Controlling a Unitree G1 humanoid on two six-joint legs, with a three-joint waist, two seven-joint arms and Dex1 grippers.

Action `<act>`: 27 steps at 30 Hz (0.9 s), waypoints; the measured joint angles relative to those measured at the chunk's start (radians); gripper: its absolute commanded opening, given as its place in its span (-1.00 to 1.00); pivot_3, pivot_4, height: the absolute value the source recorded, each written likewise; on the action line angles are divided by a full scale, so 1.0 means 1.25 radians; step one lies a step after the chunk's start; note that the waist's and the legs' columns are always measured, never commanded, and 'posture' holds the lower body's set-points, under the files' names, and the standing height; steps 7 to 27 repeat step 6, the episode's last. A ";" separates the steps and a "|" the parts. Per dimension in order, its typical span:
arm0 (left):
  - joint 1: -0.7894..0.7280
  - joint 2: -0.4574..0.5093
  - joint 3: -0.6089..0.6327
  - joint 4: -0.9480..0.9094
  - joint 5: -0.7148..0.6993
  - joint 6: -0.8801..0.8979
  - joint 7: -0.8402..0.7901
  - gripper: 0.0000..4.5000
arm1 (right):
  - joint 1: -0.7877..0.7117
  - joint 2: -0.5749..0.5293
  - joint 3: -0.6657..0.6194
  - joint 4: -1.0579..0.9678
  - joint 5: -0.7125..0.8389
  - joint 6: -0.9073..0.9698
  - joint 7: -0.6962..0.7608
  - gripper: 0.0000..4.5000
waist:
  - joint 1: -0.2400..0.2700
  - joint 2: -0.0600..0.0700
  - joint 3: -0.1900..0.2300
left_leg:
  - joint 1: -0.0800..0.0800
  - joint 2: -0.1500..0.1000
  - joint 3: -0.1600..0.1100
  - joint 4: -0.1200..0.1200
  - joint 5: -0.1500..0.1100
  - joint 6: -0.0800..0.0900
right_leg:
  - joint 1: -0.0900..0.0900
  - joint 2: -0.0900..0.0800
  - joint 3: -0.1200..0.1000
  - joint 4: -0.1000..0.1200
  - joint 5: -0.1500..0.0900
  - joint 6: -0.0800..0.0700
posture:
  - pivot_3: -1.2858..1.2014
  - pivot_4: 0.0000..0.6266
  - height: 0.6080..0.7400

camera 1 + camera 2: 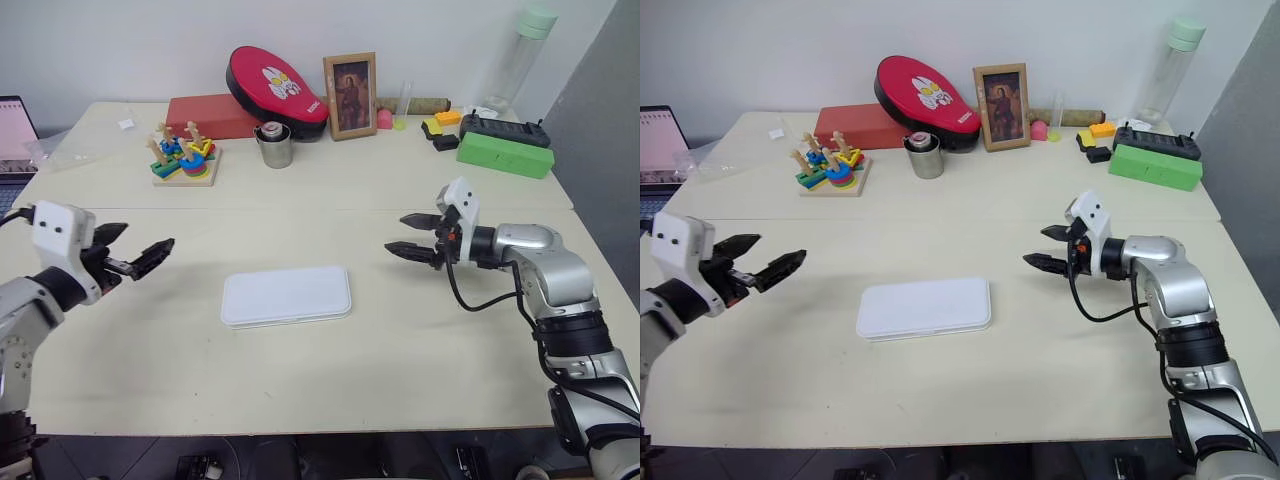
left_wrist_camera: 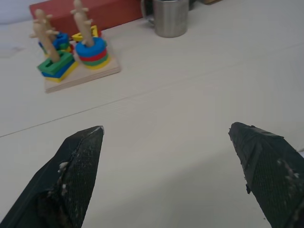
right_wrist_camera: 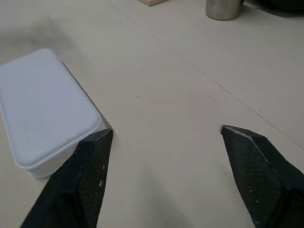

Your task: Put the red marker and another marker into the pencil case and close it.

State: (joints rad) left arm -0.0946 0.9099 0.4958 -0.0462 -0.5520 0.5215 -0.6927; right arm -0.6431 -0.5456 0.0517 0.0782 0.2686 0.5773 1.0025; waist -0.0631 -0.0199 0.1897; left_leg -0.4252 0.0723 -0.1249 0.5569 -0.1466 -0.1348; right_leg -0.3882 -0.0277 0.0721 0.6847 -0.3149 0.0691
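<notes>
The pencil case is a flat white box with rounded corners. It lies with its lid down in the middle of the table, nearer the front edge. The red marker and the other marker are out of view. My left gripper hovers open and empty well to the left of the case, pointing toward it. On the case's right, my right gripper hovers open and empty, a short gap away from it. In the right wrist view, the case lies just beyond one black finger.
Along the back of the table stand a wooden stacking toy, a metal cup, a red box, a red pad and a picture frame. A green box and a bottle stand back right. A laptop sits far left.
</notes>
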 measured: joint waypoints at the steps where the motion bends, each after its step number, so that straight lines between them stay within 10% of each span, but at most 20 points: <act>1: 0.003 0.003 0.002 0.003 0.002 -0.002 -0.006 1.00 | 0.001 0.000 0.000 -0.006 0.002 0.000 0.000 0.99 | 0.000 0.000 0.000 | 0.000 0.000 0.000 0.000 0.000 0.000 | 0.000 0.000 0.000 0.000 0.000 0.000 | 0.03 -0.52 1.00; 27: 0.005 0.004 0.014 0.007 0.004 0.000 -0.024 1.00 | 0.001 -0.008 0.009 -0.030 0.018 0.004 0.007 0.99 | 0.003 0.000 0.000 | 0.000 0.000 0.000 0.000 0.000 0.000 | 0.000 0.000 0.000 -0.001 0.000 0.001 | 0.03 -0.52 1.00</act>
